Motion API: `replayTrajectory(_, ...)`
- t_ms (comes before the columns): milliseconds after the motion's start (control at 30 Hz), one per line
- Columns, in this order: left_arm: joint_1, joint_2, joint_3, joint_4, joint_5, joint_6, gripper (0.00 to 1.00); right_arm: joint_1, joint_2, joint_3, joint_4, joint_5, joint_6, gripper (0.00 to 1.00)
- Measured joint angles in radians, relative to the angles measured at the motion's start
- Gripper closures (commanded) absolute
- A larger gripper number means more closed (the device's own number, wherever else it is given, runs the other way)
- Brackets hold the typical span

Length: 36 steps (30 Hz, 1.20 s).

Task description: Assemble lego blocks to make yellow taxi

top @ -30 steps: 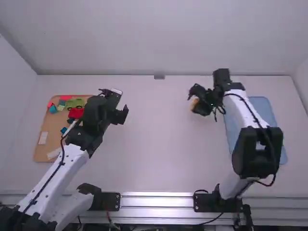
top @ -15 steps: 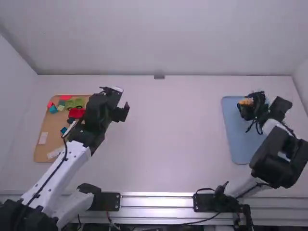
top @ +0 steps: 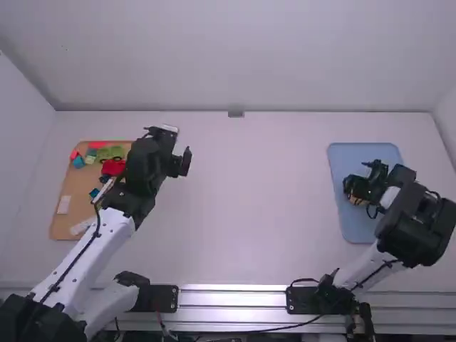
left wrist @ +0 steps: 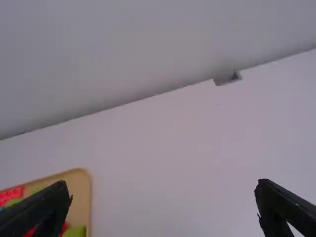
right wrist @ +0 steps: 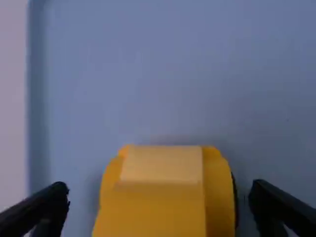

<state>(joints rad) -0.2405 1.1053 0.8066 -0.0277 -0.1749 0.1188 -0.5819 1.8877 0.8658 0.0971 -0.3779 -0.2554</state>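
Yellow taxi (right wrist: 158,212) looks built, sits on blue tray (right wrist: 148,74) — delivery step, I judge. My right gripper (right wrist: 157,190) stands spread, finger each side; my left gripper (left wrist: 164,190) wide too. Next: lift straight up — no nudging.

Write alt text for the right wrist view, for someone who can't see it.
A blocky orange-yellow toy sits between the spread black fingers of the right gripper, over a blue tray. Pale table shows beyond one tray edge.
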Motion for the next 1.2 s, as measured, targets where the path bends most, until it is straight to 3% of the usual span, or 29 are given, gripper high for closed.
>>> replayTrajectory(167,0.000,0.000,0.000,-0.002,-0.013,-0.042,0.01,0.041,-0.110,0.089,-0.297,0.092,0.006,0.01)
replayTrajectory(233,0.000,0.000,0.005,-0.052,-0.013,-0.071,0.01,0.090,-0.189,0.185,-0.461,0.161,-0.008,0.01)
replayTrajectory(267,0.000,0.000,0.006,-0.058,-0.013,-0.071,0.01,0.093,-0.195,0.191,-0.469,0.164,-0.006,0.01)
replayTrajectory(467,0.000,0.001,0.134,-0.346,0.023,-0.157,0.01,0.275,-0.343,0.380,-0.750,0.227,-0.013,0.01)
replayTrajectory(533,0.000,0.001,0.197,-0.412,0.067,-0.175,0.01,0.373,-0.360,0.432,-0.805,0.232,-0.012,0.01)
replayTrajectory(767,0.000,0.000,0.207,-0.404,0.083,-0.191,0.01,0.710,-0.369,0.456,-0.716,0.251,-0.013,0.01)
replayTrajectory(933,-0.013,-0.021,0.104,-0.291,0.066,-0.192,0.01,0.952,-0.369,0.453,-0.590,0.360,0.019,0.01)
replayTrajectory(1067,-0.006,-0.063,0.042,-0.250,0.071,-0.188,0.05,1.027,-0.376,0.430,-0.542,0.413,0.041,0.05)
replayTrajectory(1200,0.029,-0.112,0.006,-0.198,0.097,-0.163,0.10,0.980,-0.412,0.381,-0.504,0.423,0.076,0.10)
